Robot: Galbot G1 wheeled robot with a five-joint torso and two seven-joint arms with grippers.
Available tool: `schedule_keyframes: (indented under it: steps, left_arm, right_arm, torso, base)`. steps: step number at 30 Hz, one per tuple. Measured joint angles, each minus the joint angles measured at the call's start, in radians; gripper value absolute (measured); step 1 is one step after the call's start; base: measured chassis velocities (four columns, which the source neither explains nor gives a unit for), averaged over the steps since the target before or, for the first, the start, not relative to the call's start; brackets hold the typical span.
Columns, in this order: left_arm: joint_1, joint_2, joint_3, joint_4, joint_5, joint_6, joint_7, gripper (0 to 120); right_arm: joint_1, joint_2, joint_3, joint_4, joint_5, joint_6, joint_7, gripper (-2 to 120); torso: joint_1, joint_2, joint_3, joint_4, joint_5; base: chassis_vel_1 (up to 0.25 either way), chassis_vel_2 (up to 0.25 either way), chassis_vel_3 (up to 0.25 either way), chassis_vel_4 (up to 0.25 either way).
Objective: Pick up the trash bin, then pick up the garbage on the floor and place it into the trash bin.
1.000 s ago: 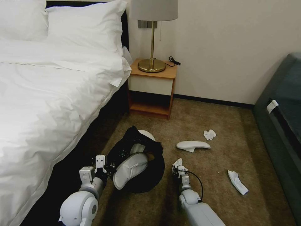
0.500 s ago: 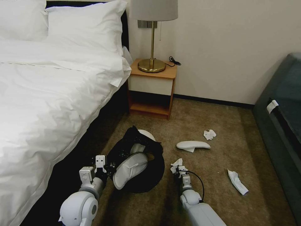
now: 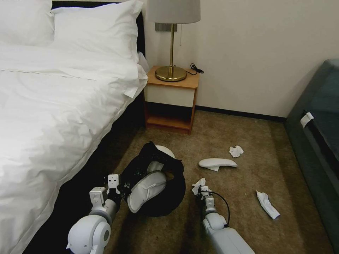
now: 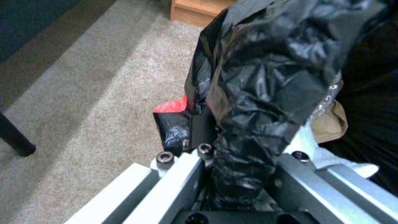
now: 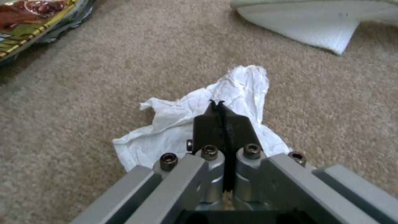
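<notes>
A: Right wrist view first. Right gripper (image 5: 219,104): jaws pressed together, tips just above a crumpled tissue (image 5: 182,124). Tissue spreads to both sides of the fingers (image 5: 207,127), over the carpet (image 5: 83,93).

B: Around it?

A: Gold wrapper (image 5: 29,18) at one corner, well apart. Slipper edge (image 5: 315,6) with a flat white tissue (image 5: 307,31) tucked under it, near the far side.

B: Head view, same gripper?

A: Right gripper (image 3: 200,188) low over the carpet, right of the bin (image 3: 166,197), white tissue (image 3: 197,184) at its tip.

B: Left gripper?

A: Left wrist view: left gripper (image 4: 232,143) clamped on the bin's bag-wrapped rim (image 4: 257,102), black plastic bunched between the fingers (image 4: 201,127). Red packet (image 4: 172,107) just beside the bag. Brown paper (image 4: 331,124) and something white (image 4: 331,155) inside the mouth.

B: Where is the bin?

A: Head view: tilted, mouth toward the camera, between the bed (image 3: 53,106) and the right arm, left gripper (image 3: 118,188) at its left rim. One slipper (image 3: 146,190) lies across the mouth.

B: Farther out?

A: Second slipper (image 3: 217,163) on the carpet beyond the right gripper. Small crumpled tissue (image 3: 236,151) behind it. Long tissue (image 3: 267,204) well to the right. Nightstand (image 3: 171,102) with lamp (image 3: 172,42) against the wall.
</notes>
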Motion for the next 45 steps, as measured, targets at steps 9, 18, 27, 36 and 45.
schedule_keyframes:
  steps: [9,18,27,36,45]
  left_arm:
    - [0.001,0.0,0.003,0.001,0.004,-0.001,0.001,0]
    - [0.003,0.001,-0.003,0.0,0.005,-0.004,0.005,0]
    - [0.001,0.0,-0.001,0.0,0.003,-0.004,0.006,0]
    - [0.004,-0.006,0.002,0.0,0.011,-0.004,0.007,0]
    - [0.004,-0.009,0.002,0.002,0.015,-0.004,0.008,0]
  right_arm:
    - [0.0,-0.002,-0.001,0.017,-0.001,-0.011,0.012,19]
    - [-0.006,-0.001,-0.002,0.018,-0.009,-0.012,0.013,50]
    - [-0.006,0.001,0.001,0.002,-0.01,-0.012,0.009,82]
    - [0.007,0.012,0.011,-0.04,-0.01,-0.006,-0.005,100]
    - [0.018,0.017,0.014,-0.067,-0.007,0.0,-0.016,100]
  torso:
    - [0.0,0.0,0.0,0.0,0.0]
    - [0.0,0.0,0.0,0.0001,0.0]
    - [0.0,0.0,0.0,0.0,0.0]
    - [0.0,0.0,0.0,0.0,0.0]
    - [0.0,0.0,0.0,0.0,-0.0001]
  base:
    - [0.0,0.0,0.0,0.0]
    - [0.0,0.0,0.0,0.0]
    - [0.0,0.0,0.0,0.0]
    - [0.0,0.0,0.0,0.0]
    - [0.0,0.0,0.0,0.0]
